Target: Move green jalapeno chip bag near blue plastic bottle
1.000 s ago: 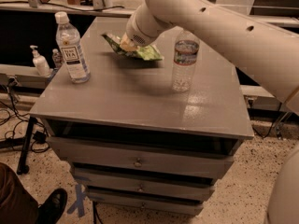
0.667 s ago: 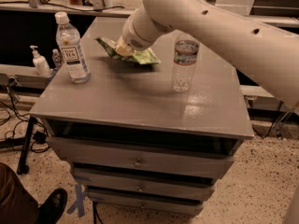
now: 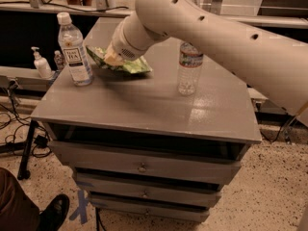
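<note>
The green jalapeno chip bag [image 3: 131, 66] is a crinkly green bag held just above the grey table top [image 3: 144, 105], left of its middle. My gripper [image 3: 111, 58] sits at the end of the big white arm and is shut on the bag's left part; the wrist hides most of the fingers. The blue plastic bottle [image 3: 74, 52], with a white cap and a white "TEA" label, stands upright near the table's left edge. It is a short gap to the left of the bag and gripper, and they do not touch.
A clear water bottle [image 3: 188, 69] with a dark label band stands right of the bag. A small white pump bottle [image 3: 41, 64] stands on a lower shelf at the left. Drawers fill the table's front. A person's shoe [image 3: 53, 213] and cables lie on the floor at lower left.
My gripper has carried the chip bag leftward, away from the water bottle and closer to the blue plastic bottle. Both bottles have stayed in place.
</note>
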